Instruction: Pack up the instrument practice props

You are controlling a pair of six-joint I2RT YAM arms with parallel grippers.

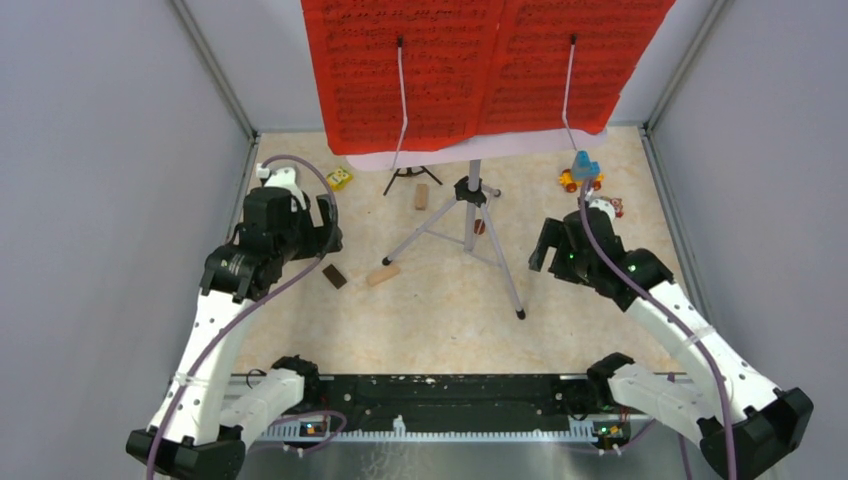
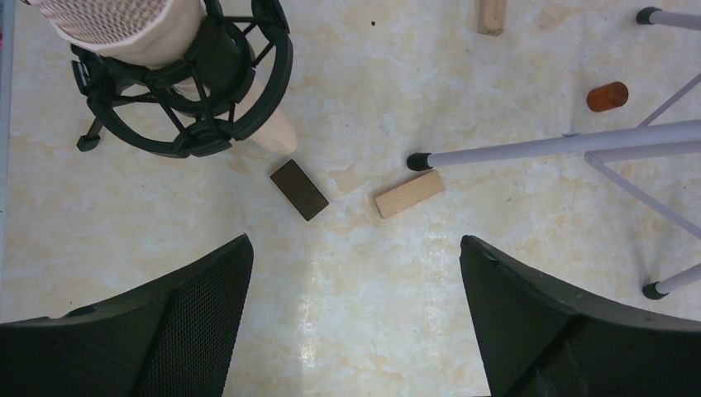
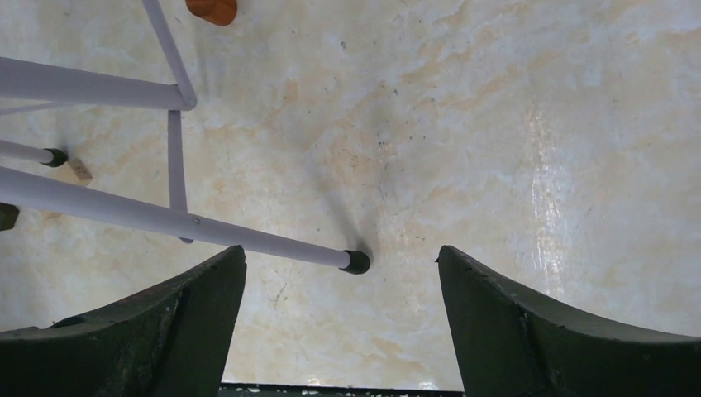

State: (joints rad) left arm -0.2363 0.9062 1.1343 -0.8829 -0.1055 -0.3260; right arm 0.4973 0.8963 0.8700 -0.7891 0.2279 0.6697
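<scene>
The red sheet-music pages (image 1: 470,65) stand on the white music desk (image 1: 430,155) at the back. Its silver tripod legs (image 1: 470,235) spread over the middle of the floor. A small black tripod (image 1: 410,176) stands behind them. A beige microphone (image 2: 157,50) in a black shock mount shows in the left wrist view; my left arm hides it from above. My left gripper (image 1: 318,232) (image 2: 355,248) hangs open over bare floor, near the microphone. My right gripper (image 1: 547,247) (image 3: 340,252) is open and empty, and one tripod leg's black foot (image 3: 356,262) stands on the floor well below its fingertips.
Tan wooden blocks (image 1: 383,273) (image 1: 421,195) and a dark block (image 1: 334,276) (image 2: 298,189) lie left of the tripod. A small red cylinder (image 2: 608,96) sits under it. Toy cars (image 1: 340,178) (image 1: 580,175) stand at the back. Grey walls close in both sides.
</scene>
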